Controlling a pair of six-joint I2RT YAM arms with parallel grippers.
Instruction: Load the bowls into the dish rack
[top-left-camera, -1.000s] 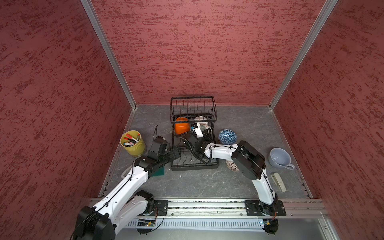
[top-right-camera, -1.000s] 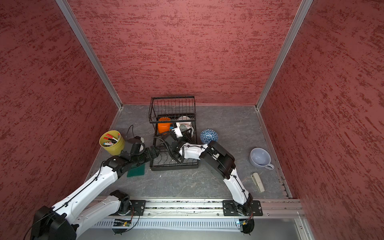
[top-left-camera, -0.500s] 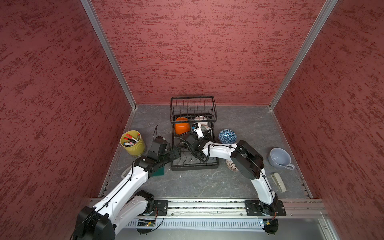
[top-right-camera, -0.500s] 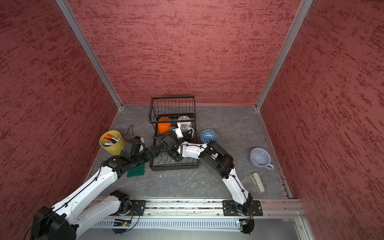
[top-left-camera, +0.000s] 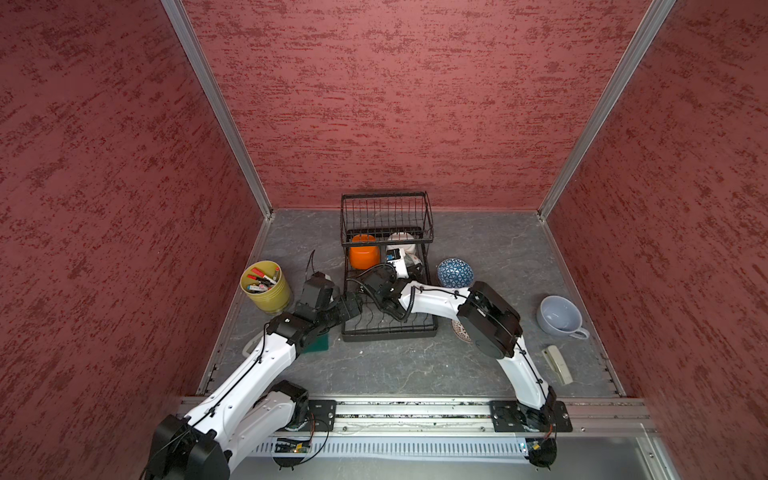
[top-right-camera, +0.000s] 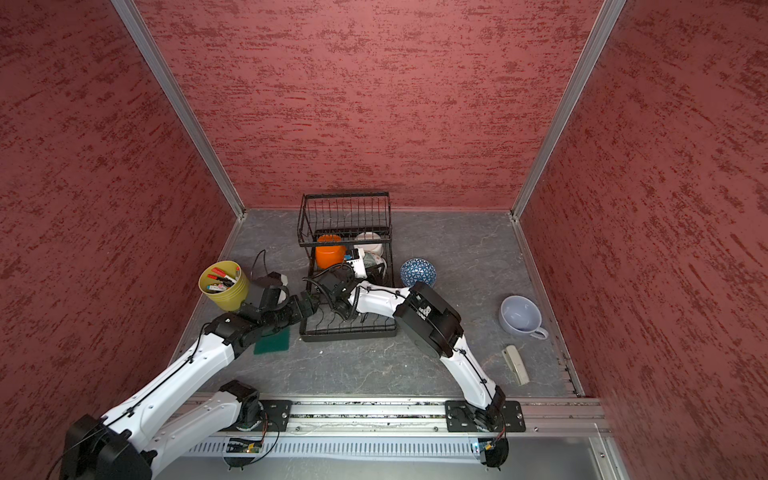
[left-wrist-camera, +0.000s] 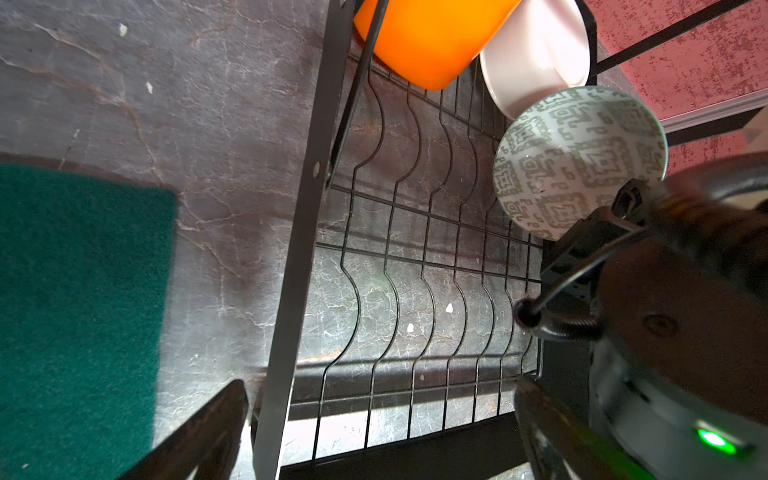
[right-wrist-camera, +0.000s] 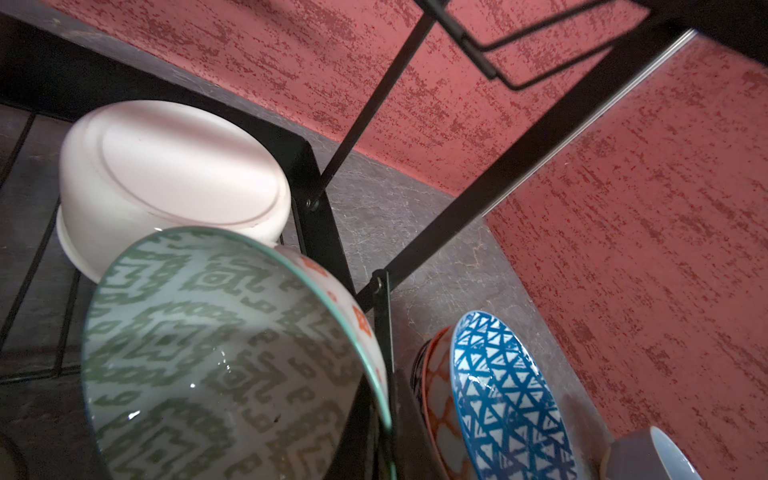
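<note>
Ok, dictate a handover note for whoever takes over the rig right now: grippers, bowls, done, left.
Left gripper: open, empty, over the dish rack's left edge.
Right gripper: shut on the grey-green patterned bowl, inside the rack near the white bowl.
Done: orange bowl and white bowl racked.
Left: blue bowl and lattice bowl, on the table right of the rack.

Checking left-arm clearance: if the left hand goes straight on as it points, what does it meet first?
Likely the dish rack: its wire tray lies bare ahead of the open left hand; orange bowl sits farther on. Depth unclear.
</note>
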